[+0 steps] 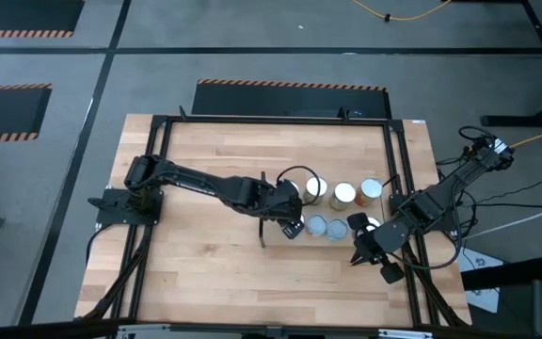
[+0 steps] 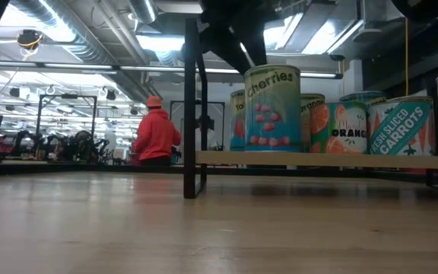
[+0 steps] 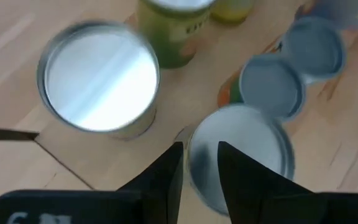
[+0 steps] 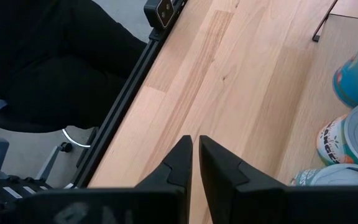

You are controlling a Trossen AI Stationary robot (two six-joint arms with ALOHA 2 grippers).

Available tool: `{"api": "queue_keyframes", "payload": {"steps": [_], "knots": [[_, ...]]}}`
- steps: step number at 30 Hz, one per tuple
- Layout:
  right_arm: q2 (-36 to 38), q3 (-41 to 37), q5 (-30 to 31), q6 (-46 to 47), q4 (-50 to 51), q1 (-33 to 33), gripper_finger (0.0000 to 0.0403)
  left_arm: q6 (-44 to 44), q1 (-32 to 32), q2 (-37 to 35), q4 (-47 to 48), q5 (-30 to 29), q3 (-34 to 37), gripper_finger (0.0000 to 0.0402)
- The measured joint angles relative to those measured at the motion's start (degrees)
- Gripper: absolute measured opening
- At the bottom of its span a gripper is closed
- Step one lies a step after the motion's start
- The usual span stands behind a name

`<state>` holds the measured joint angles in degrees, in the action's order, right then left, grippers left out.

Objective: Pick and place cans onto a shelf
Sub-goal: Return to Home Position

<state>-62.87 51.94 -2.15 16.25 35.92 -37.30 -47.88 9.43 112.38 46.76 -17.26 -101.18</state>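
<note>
You are seeing eight cans [image 1: 344,194] standing upright in two rows of four on the light-wood shelf [image 2: 226,158].

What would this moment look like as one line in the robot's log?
cans: upright on shelf | left gripper: slightly open, empty, above cans | right gripper: shut, empty, over table edge

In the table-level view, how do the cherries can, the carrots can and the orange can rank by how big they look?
1. Cherries can: clearly the largest.
2. Carrots can.
3. Orange can: only slightly smaller than the carrots can, nearly alike.
The cherries can may just stand nearer the camera.
</note>
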Motion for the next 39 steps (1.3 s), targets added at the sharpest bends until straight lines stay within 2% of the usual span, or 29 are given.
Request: {"api": "queue_keyframes", "payload": {"steps": [8,15,20,26,32,35,39], "knots": [[0.02,0.0,0.01,0.0,-0.02,-0.02,0.0035,0.02,0.69,-3.13,0.01,0.79,0.0,0.0093],[0.04,0.02,-0.02,0.06,0.85,-0.01,0.0035,3.31,3.21,-10.77,-0.23,-0.31,0.02,0.0092],[0.02,0.02,-0.02,0.11,1.74,-0.02,0.0035,9.08,7.64,-17.88,-0.63,-8.14,0.02,0.0092],[0.02,0.02,-0.02,0.02,2.21,-0.01,0.0035,20.83,16.63,-25.34,-0.86,-18.01,-0.03,0.0092],[0.02,0.02,-0.02,0.02,2.23,0.0,0.0035,34.06,26.3,-27.2,0.38,-22.99,-0.03,0.0092],[0.02,0.02,-0.02,0.0,2.19,-0.02,0.0035,34.95,29.25,-27.14,-0.05,-24.59,1.51,0.0092],[0.02,0.02,0.0,-0.37,2.19,0.0,0.0035,34.88,29.68,-27.58,0.23,-27.6,6.05,0.0092]]}}
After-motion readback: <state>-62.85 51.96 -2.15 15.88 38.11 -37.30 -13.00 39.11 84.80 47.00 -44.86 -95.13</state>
